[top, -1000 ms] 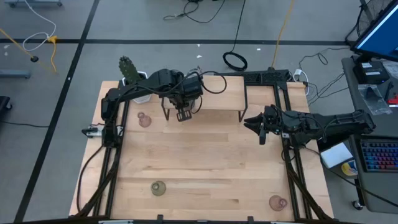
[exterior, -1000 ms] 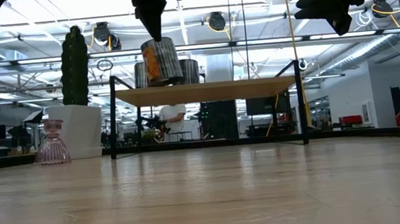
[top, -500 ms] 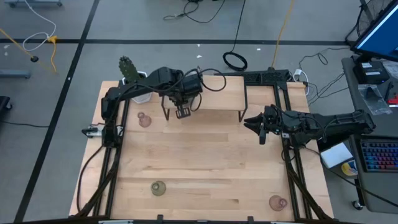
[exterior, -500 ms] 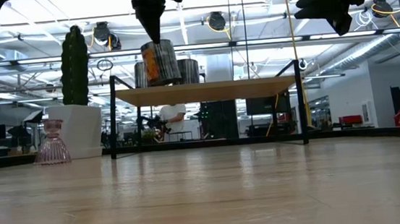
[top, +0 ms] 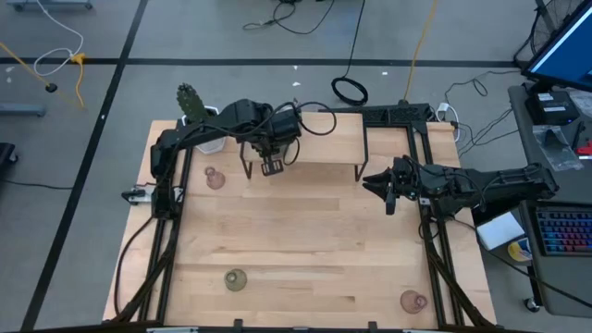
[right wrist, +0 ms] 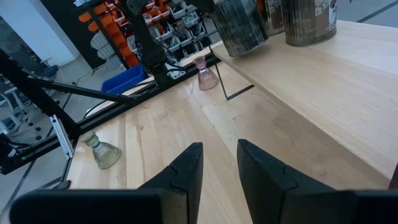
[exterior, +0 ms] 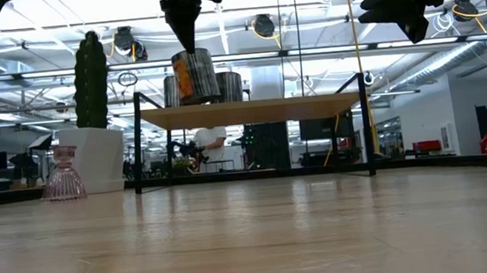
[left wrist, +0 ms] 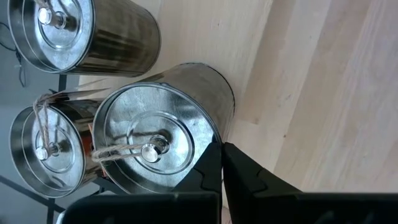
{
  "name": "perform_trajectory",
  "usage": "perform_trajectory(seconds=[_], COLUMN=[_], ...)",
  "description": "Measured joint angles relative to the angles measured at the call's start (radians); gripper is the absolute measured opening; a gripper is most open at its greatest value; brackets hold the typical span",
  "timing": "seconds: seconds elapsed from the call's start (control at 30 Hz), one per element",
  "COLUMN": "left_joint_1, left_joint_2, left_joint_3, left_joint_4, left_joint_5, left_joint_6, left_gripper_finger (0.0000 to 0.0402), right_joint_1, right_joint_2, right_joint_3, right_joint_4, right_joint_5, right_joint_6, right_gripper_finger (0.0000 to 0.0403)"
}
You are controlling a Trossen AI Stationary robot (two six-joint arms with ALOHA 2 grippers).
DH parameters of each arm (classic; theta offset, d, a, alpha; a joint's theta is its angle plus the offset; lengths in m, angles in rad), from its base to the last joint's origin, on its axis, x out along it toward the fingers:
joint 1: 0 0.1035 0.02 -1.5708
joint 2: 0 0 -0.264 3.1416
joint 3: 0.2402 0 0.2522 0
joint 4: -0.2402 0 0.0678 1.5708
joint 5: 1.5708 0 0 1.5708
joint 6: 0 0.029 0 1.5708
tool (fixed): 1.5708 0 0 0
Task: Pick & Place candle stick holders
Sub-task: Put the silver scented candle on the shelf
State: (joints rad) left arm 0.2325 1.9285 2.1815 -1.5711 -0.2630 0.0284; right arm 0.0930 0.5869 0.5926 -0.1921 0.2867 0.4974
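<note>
Left arm: extended from the left table edge toward the far side, wrist angled down. Left gripper (top: 272,166) — fingers (left wrist: 239,174) pressed together, pinching the rim of a silvery metal holder (left wrist: 165,124) directly beneath the wrist.

Right arm: reaching in from the right edge, held level. Right gripper (top: 377,181) — fingers (right wrist: 264,168) slightly parted, nothing between them, well apart from the left gripper.

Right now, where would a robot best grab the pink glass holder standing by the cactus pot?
Around its narrow neck, coming straight down from above. The pink glass holder stands upright, and its ribbed skirt flares wide below the neck, so fingers fit best at that slimmer part.
</note>
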Motion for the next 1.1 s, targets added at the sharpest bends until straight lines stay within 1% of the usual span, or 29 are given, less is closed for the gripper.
perform_trajectory(seconds=[0.1,0.27,0.5,0.97,1.1], left_joint_1=[0.0,0.0,0.0,-0.002,-0.008], left_joint_2=[0.0,0.0,0.0,0.004,0.01], left_joint_3=[0.0,0.0,0.0,-0.002,-0.037], left_joint_4=[0.0,0.001,0.0,0.006,0.024], left_joint_5=[0.0,-0.013,-0.036,-0.028,-0.007], left_joint_6=[0.0,0.002,0.016,0.052,0.058], left_gripper_finger=[0.0002,0.0017,0.002,0.0021,0.0026], right_joint_1=[0.0,0.0,0.0,0.0,0.0], right_joint_2=[0.0,0.0,0.0,0.0,0.0], right_joint_3=[0.0,0.0,0.0,0.0,0.0], right_joint_4=[0.0,0.0,0.0,0.0,0.0], right_joint_5=[0.0,0.0,0.0,0.0,0.0], right_joint_6=[0.0,0.0,0.0,-0.002,-0.004], right_gripper_finger=[0.009,0.009,0.009,0.009,0.009])
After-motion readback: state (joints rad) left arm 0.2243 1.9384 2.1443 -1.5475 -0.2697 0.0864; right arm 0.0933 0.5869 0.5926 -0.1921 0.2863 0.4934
